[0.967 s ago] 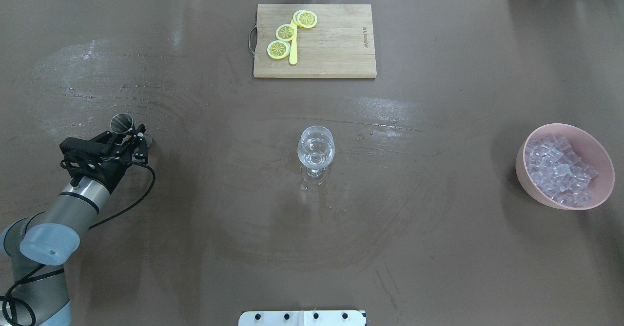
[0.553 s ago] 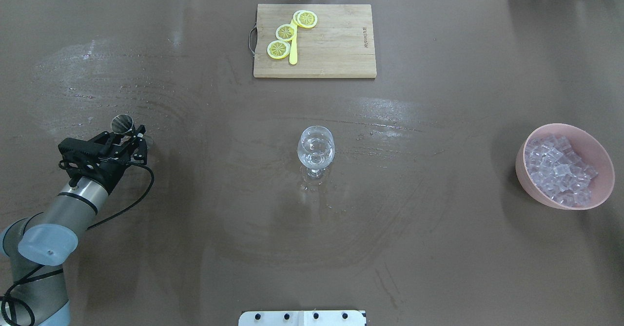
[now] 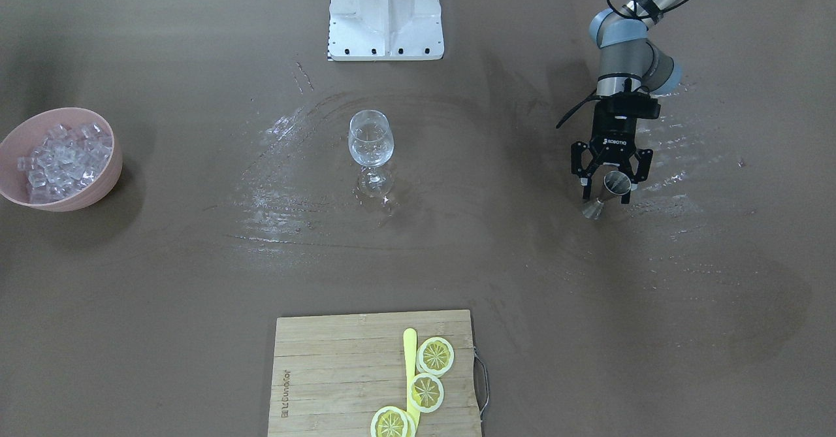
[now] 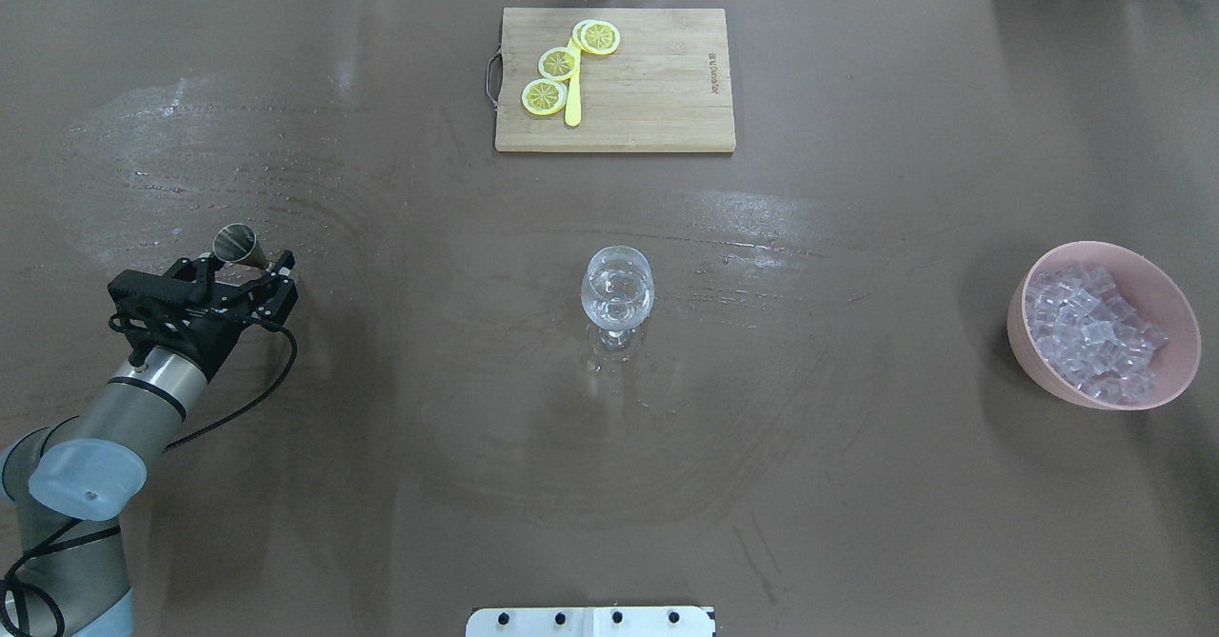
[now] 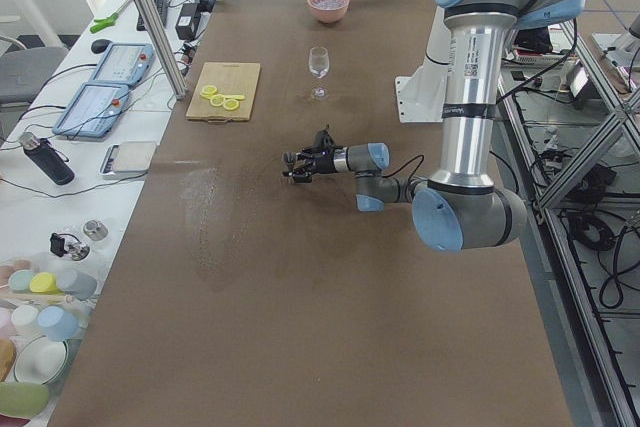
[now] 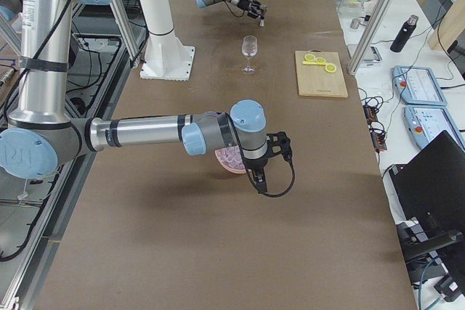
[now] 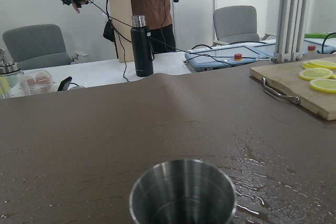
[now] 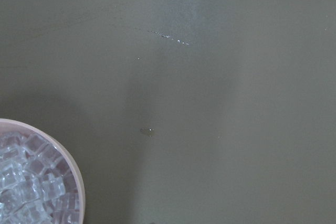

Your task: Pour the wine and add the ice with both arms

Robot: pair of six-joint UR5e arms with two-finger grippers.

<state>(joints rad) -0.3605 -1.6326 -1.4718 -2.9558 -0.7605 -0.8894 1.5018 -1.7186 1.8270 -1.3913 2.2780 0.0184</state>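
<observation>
Left arm (image 4: 143,389) reaches low across the table (image 4: 857,475), forearm nearly level, wrist turned so the left gripper (image 4: 244,266) points away from the robot's base. Its fingers are spread wide either side of a steel jigger (image 4: 235,241), with a gap on both sides and no grip. The left wrist view has the jigger's open mouth directly ahead, close to the lens.

Right arm (image 6: 145,132) stretches out level, wrist bent down beside the pink bowl (image 4: 1024,332). The right gripper (image 6: 282,144) shows only in the side view, so cannot tell whether its fingers are spread or together.

Ice (image 4: 1095,328) is all heaped in the pink bowl on the robot's right. Wine glass (image 4: 617,289) stands upright mid-table, well apart from both grippers.
</observation>
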